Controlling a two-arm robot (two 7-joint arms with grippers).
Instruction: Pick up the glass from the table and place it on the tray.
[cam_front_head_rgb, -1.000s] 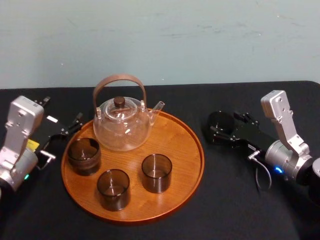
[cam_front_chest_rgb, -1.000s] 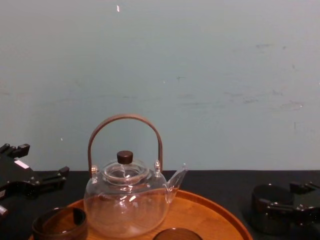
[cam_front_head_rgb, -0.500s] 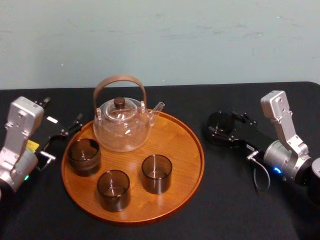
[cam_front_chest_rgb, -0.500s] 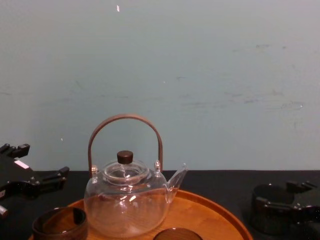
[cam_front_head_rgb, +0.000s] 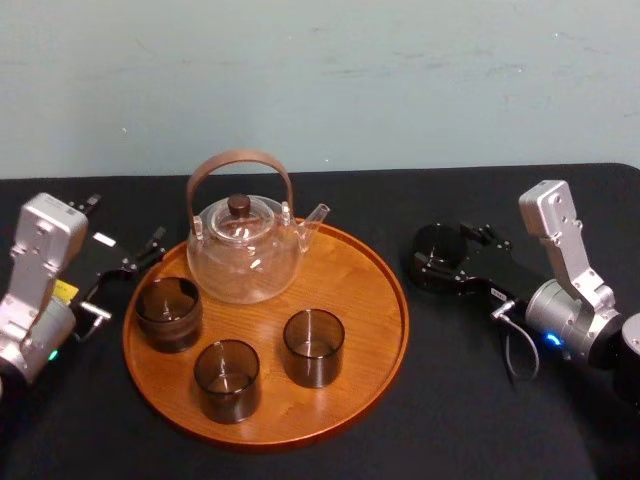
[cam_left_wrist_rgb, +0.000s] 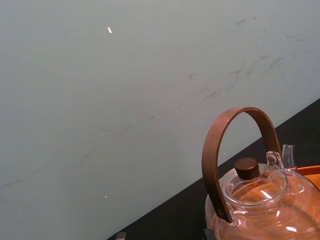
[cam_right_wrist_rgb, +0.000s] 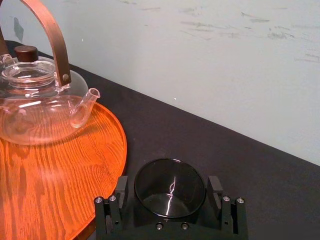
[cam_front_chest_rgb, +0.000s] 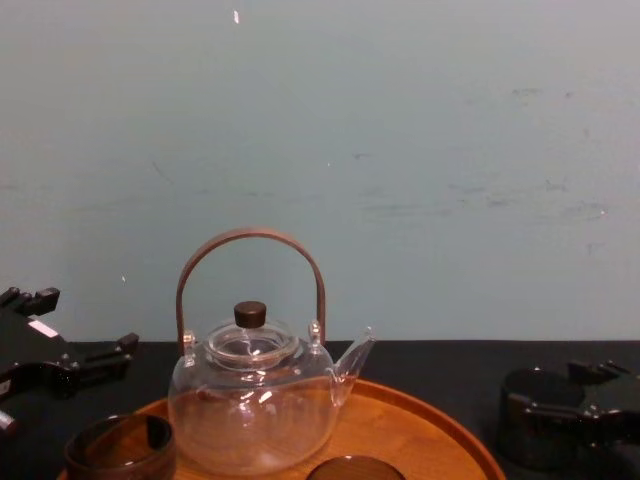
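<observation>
Leftmost, the left gripper (cam_front_head_rgb: 125, 225) hangs low over the black bench (cam_front_head_rgb: 450, 400), just beside the tray's (cam_front_head_rgb: 370, 300) left rim, its fingers spread apart and empty. The round wooden tray sits mid-bench. On its far side stands a clear teapot (cam_front_head_rgb: 245, 250) with a brown hoop handle, its spout pointing right. Three dark cups (cam_front_head_rgb: 227, 378) stand upright on the tray's near half, one at the left and two nearer the middle. Right of the tray and off it, the glass (cam_front_head_rgb: 436, 250) stands upright on the bench, near the rim. The right gripper (cam_right_wrist_rgb: 169, 195) reaches in from the right, and its open fingers (cam_right_wrist_rgb: 215, 190) straddle the glass without gripping it.
</observation>
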